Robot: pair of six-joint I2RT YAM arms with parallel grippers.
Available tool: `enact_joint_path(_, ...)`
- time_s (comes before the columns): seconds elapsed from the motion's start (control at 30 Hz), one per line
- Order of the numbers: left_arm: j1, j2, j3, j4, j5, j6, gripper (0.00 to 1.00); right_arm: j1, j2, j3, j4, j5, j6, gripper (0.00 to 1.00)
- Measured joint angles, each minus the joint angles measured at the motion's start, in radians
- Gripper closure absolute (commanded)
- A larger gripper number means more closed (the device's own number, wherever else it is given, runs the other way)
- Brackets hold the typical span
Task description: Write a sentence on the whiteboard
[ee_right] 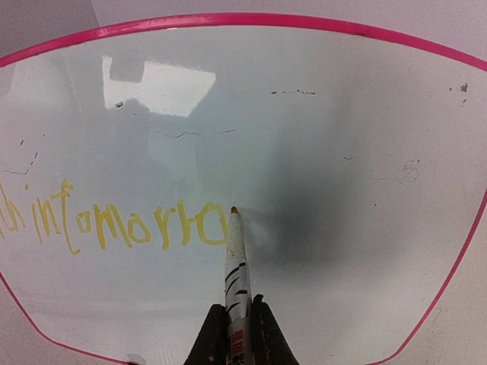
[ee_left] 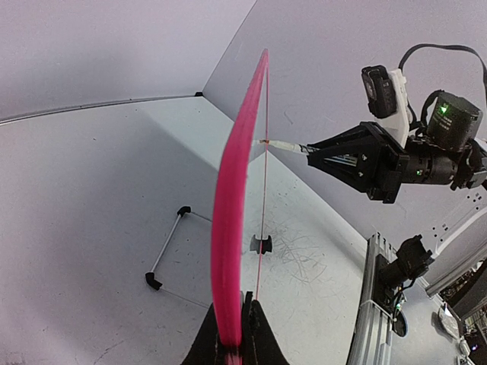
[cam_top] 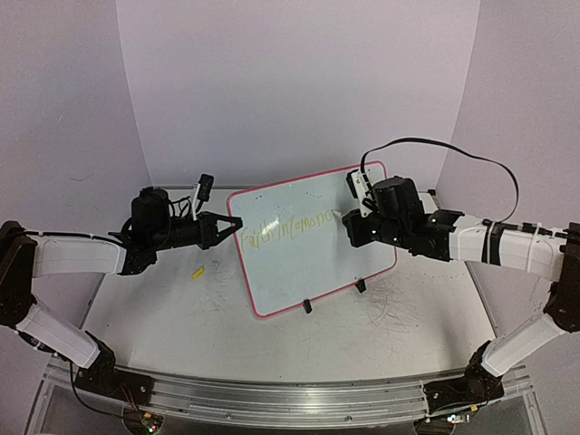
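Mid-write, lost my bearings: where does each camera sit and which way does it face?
Top: above and behind the arm bases, looking down on the table; both arms show, left gripper clamping the whiteboard, right gripper holding the marker.
Left wrist: at the board's side edge, looking along it; own fingers pinch the rim at bottom.
Right wrist: faces the board's front and the sentence; own fingers grip the marker at bottom.
Shared: both wrist views show the marker's tip at the board.

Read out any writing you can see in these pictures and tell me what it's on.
"in tomorro": the yellow sentence on the whiteboard, ending at the marker tip.
The word before it: cut off in the right wrist view, too small to read surely in the top view.
The marker's label: too blurred to read.
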Motion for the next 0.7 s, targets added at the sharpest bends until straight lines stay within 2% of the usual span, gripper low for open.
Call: enact_joint_path(0.7,0.000,0.002,0.006,-0.009,-0.001,-0.002,1.00,0.002,-0.012,-0.055,-0.008,0.034,0.021,1.00)
